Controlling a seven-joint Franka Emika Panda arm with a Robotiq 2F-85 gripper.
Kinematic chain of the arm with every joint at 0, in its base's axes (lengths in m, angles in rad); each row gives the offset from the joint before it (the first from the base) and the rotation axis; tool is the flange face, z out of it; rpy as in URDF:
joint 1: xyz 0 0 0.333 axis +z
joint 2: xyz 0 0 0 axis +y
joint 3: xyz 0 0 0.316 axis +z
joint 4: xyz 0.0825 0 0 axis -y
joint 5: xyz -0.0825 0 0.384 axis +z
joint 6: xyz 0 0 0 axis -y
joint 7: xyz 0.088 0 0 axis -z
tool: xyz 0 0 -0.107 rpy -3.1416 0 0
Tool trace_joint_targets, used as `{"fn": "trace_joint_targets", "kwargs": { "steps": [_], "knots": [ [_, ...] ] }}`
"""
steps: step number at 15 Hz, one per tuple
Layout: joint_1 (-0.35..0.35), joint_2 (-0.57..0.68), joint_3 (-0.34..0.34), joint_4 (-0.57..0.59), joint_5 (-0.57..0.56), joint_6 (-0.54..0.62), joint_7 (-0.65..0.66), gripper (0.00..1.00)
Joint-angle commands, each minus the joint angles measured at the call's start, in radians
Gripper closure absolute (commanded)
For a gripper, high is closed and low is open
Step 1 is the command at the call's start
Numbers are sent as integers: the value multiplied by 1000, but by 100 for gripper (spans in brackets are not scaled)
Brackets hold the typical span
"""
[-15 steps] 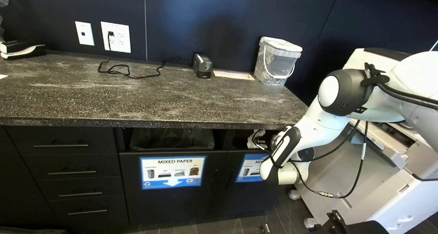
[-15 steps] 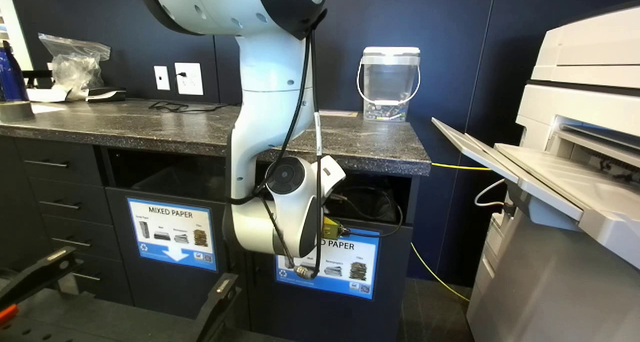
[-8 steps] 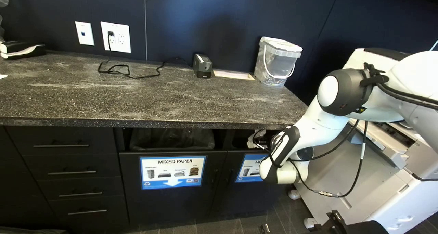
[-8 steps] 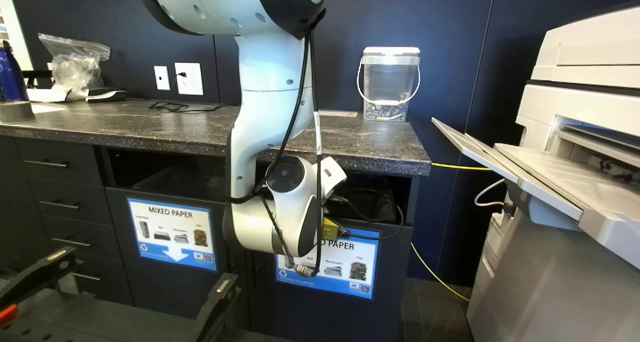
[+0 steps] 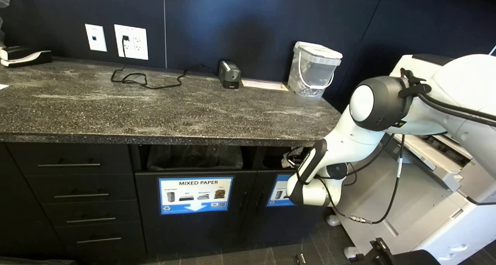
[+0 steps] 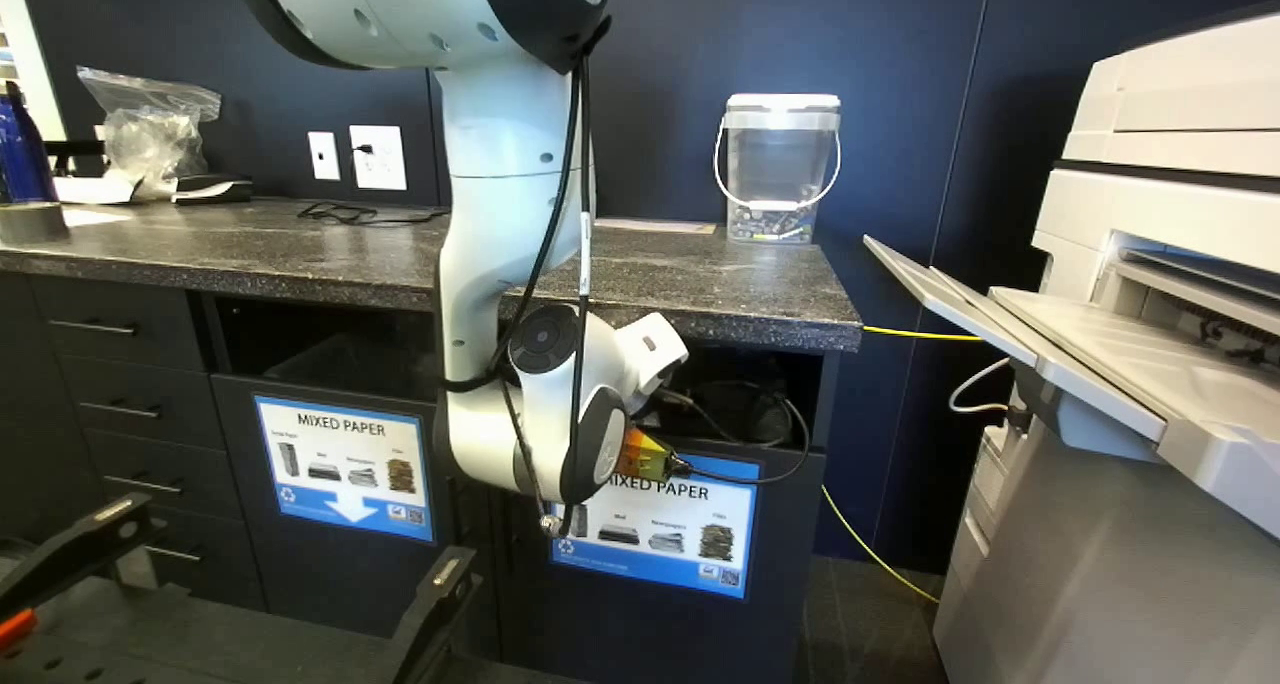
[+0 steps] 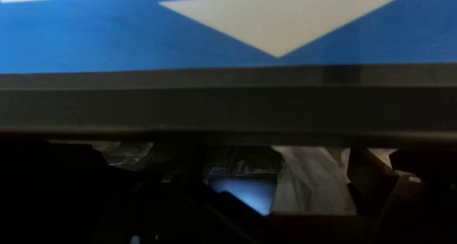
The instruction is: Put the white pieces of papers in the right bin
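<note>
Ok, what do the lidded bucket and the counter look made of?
Bucket: most likely plastic, smooth; its sides are see-through, slightly cloudy.
Counter: stone or a stone-look laminate, I can't tell which; dark, speckled, with a slight sheen.

The right bin (image 6: 655,634) is dark, its sign (image 6: 690,554) blue and white, the countertop (image 5: 174,110) speckled.

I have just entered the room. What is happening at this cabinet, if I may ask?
A robot arm is bent down at the right bin, apparently to put white paper into it. That paper seems to be the crumpled pale piece that the wrist view shows past the bin's front edge. The gripper is fully open, so the piece is not held but lies loose.
</note>
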Motion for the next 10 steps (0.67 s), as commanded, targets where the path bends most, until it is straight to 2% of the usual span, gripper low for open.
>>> {"fn": "trace_joint_targets", "kwargs": {
  "steps": [1,3,5,10],
  "knots": [
    [-49,-19,17,-22,-193,41,55,0],
    [-80,-19,22,-23,-294,62,83,0],
    [-94,-27,19,-32,-328,77,90,0],
    [-104,-47,6,-51,-303,153,80,0]
  ]
}}
